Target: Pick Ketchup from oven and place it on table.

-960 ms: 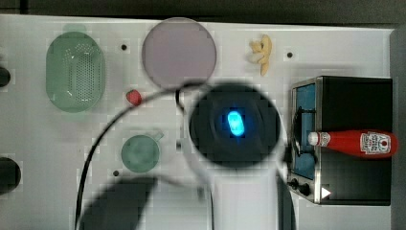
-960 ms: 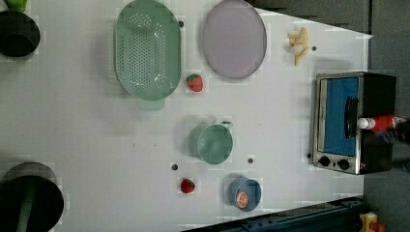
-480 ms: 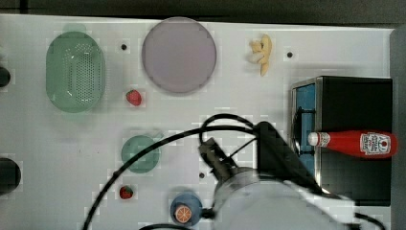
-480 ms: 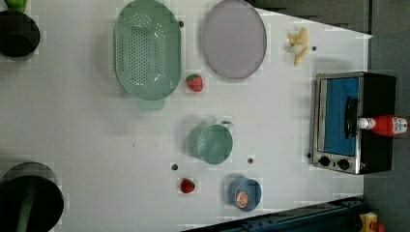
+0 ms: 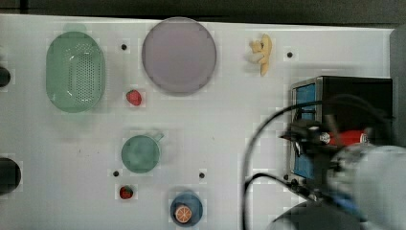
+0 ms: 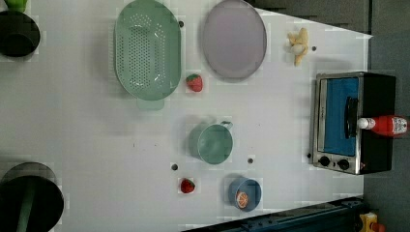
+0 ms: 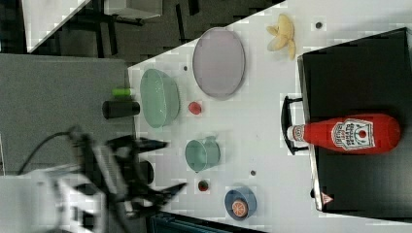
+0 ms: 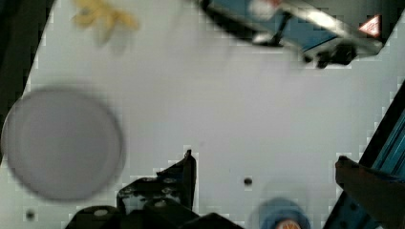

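Observation:
The ketchup (image 7: 354, 133), a red bottle with a white cap, lies on its side on the black top of the oven (image 7: 359, 73). Its cap reaches over the front edge by the door handle. In the left view the ketchup (image 6: 387, 124) rests on the oven (image 6: 338, 121) at the white table's (image 6: 96, 145) right end. My gripper (image 7: 167, 165) is open with nothing between its fingers, and in the right view it sits far left of the oven. In the wrist view the gripper (image 8: 267, 167) hangs above bare table, with the oven (image 8: 305, 24) further off. My blurred arm (image 5: 368, 182) covers part of the ketchup (image 5: 347, 138).
On the table are a green colander (image 5: 75, 71), a purple plate (image 5: 178, 55), a yellow banana-like item (image 5: 262, 50), a green cup (image 5: 140, 153), two strawberries (image 5: 134, 97) (image 5: 126, 192) and a blue bowl holding an orange slice (image 5: 186, 209). Black cables (image 5: 268, 139) loop beside the oven.
In the top view my arm has swept from the table's middle to the lower right, and now overlaps the oven's front and the ketchup. The ketchup and oven have not moved.

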